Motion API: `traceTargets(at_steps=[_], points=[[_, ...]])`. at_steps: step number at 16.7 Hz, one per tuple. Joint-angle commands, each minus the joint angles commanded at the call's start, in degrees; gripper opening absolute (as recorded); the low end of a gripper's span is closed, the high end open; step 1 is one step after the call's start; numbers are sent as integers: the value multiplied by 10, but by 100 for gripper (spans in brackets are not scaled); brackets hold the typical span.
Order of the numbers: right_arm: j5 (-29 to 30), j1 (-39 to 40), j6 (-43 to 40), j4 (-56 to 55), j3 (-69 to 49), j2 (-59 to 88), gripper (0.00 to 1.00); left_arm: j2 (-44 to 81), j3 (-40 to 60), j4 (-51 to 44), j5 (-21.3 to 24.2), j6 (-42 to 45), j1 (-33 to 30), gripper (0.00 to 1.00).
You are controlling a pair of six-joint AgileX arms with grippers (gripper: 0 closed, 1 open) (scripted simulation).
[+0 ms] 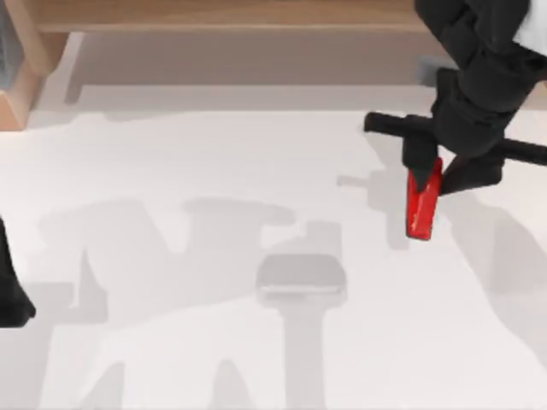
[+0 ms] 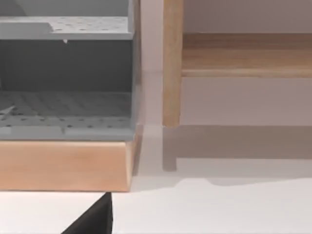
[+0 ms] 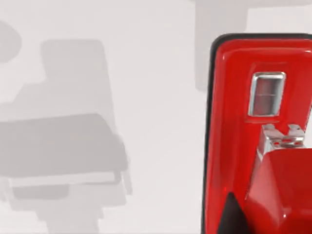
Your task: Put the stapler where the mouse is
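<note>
The stapler (image 1: 421,205) is a glossy red bar hanging above the table at the right rear, its far end gripped by my right gripper (image 1: 425,171), which is shut on it. Its shadow falls on the table to the left. In the right wrist view the stapler (image 3: 234,122) is close up, with a silver window on top. A pale grey rounded shadow (image 1: 301,278) lies near the table's middle, left of and nearer than the stapler. My left arm (image 1: 13,295) is parked at the left edge.
A wooden rack (image 1: 26,68) stands at the back left corner, holding grey perforated shelves (image 2: 66,112) beside a wooden post (image 2: 171,63). A wooden ledge (image 1: 222,15) runs along the back. Broad arm shadows cross the white tabletop (image 1: 171,154).
</note>
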State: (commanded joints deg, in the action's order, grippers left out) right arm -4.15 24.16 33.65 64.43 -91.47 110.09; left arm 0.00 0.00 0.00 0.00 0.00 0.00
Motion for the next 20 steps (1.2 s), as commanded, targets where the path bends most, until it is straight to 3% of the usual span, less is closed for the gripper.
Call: traceTargets(at_steps=[5,9,20], points=[[13,137,86,0,4,43,0,0,0,0,0,0,0,100],[22,197,119,-1,13,66,0,0,0,0,0,0,0,100],[26,202,133,4,17,62,0,0,0,0,0,0,0,100]])
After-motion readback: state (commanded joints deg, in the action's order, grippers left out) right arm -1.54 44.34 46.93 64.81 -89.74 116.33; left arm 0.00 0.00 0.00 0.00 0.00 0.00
